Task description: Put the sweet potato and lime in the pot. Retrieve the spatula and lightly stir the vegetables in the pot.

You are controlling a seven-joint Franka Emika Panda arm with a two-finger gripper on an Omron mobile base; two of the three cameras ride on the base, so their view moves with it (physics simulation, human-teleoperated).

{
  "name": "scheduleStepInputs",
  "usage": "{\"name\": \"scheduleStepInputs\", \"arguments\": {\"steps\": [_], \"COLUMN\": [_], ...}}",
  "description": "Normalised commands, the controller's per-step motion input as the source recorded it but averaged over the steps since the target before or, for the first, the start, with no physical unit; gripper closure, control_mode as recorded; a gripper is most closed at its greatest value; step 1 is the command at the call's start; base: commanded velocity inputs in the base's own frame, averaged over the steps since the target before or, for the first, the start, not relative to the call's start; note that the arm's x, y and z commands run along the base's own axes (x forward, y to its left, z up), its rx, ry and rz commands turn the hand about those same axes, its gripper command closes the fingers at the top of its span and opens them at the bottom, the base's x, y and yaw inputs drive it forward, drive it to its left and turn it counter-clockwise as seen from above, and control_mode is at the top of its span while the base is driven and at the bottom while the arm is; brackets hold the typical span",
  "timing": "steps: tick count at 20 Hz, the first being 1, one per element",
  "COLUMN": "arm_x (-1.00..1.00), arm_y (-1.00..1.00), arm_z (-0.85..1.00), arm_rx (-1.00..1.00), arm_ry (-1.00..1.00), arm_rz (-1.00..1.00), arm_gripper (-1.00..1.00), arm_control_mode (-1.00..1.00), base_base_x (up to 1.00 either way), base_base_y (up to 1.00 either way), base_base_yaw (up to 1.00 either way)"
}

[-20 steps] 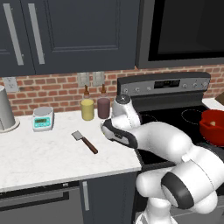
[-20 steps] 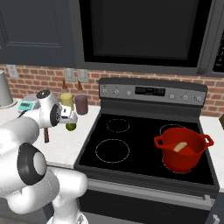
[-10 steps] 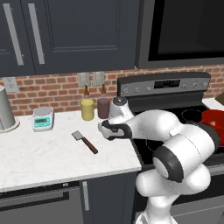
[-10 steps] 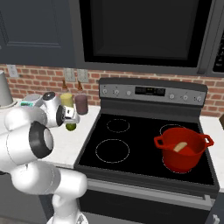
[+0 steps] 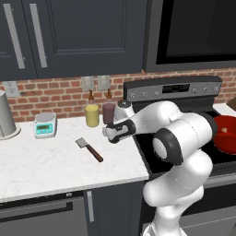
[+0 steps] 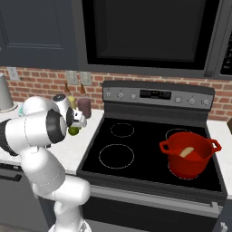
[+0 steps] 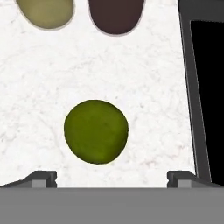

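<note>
1. The lime point(image 7: 96, 131) lies loose on the white counter point(image 5: 50, 161), just left of the stove point(image 6: 149, 154) edge and in front of the two jars by the brick wall. My guess is it sits there simply because it is the next thing to be fetched.
2. The gripper point(image 7: 112, 177) hangs right over the lime, pointing down, fingers point(image 7: 41, 178) spread wide and holding nothing. The lime sits between them but a little toward the left finger, so I judge a small sideways nudge is wanted before closing.
3. The arm is folded back on itself to reach this spot beside the stove; that looks like why the hand is tucked so close to the robot's own body.
4. The pot point(image 6: 190, 154) stands on the front right burner, well apart from the lime. A pale tan piece shows inside it, which I take to be the sweet potato point(image 6: 186, 152), so that half of the loading looks done.
5. The spatula point(image 5: 90, 149) lies flat on the counter further left of the stove than the lime, blade toward the wall, handle toward the front. It looks untouched and waiting for the stirring step.
6. Hard to see: from the left side the arm covers the lime; from the right most of it shows just below the gripper. The jars are cut off at the top of the hand view, and the pot is cut off at the right edge of the left view.
</note>
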Motion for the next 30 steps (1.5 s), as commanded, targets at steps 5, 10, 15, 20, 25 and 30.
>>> {"name": "scheduleStepInputs", "arguments": {"steps": [5, 10, 15, 20, 25, 30], "arm_x": [0.3, 0.11, 0.0, 0.1, 0.03, 0.0], "arm_y": [0.01, 0.03, 0.1, 0.14, 0.07, 0.01], "arm_z": [-0.26, -0.32, -0.36, -0.32, -0.35, -0.22], "arm_rx": [0.01, 0.01, 0.0, 0.01, 0.0, 0.0], "arm_ry": [0.08, 0.09, 0.08, 0.11, 0.12, 0.07], "arm_rz": [-0.02, -0.01, 0.0, -0.01, -0.01, -0.01], "arm_gripper": [-1.0, -1.0, -1.0, -1.0, -1.0, 1.0], "arm_control_mode": [-1.0, -1.0, -1.0, -1.0, -1.0, -1.0], "base_base_x": [0.0, 0.0, 0.0, 0.0, 0.0, 0.0], "base_base_y": [0.0, 0.0, 0.0, 0.0, 0.0, 0.0], "base_base_yaw": [0.0, 0.0, 0.0, 0.0, 0.0, 0.0]}}
